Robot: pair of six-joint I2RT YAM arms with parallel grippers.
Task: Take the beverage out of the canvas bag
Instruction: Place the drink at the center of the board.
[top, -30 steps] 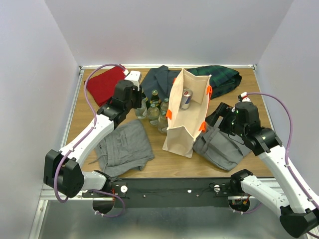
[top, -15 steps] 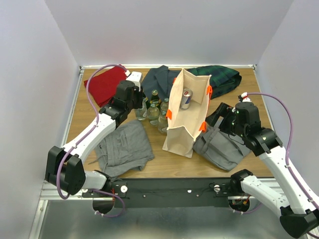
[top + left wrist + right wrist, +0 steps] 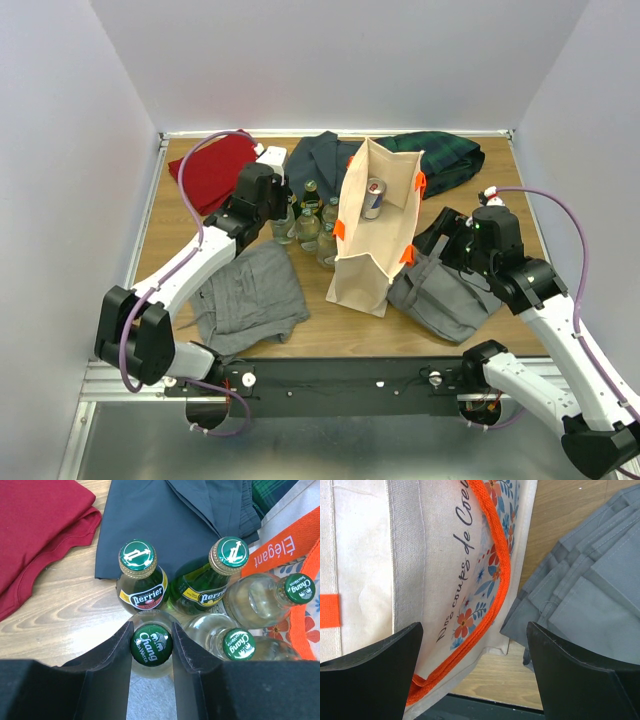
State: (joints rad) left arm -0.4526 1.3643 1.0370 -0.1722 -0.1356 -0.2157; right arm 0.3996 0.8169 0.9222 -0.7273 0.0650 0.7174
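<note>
The canvas bag (image 3: 368, 255) stands upright mid-table, beige with orange handles, and a red and silver can (image 3: 373, 197) stands inside it. Several glass bottles (image 3: 312, 222) stand in a cluster just left of the bag. My left gripper (image 3: 283, 215) is at the cluster's left side. In the left wrist view my left gripper (image 3: 151, 652) has both pads against the green cap of a clear Chang soda bottle (image 3: 151, 645). My right gripper (image 3: 440, 236) is open beside the bag's right wall (image 3: 435, 555), wide apart in its wrist view (image 3: 475, 647) and holding nothing.
Two Perrier bottles (image 3: 137, 557) and three more clear bottles (image 3: 238, 644) crowd around the held one. A red cloth (image 3: 212, 168), dark grey clothing (image 3: 320, 160) and a green plaid garment (image 3: 445, 160) lie at the back. Grey clothes lie front left (image 3: 250, 290) and right (image 3: 445, 295).
My left arm's elbow has shifted a little toward the right while its gripper stays at the bottles. The right arm, bag and can have not moved.
</note>
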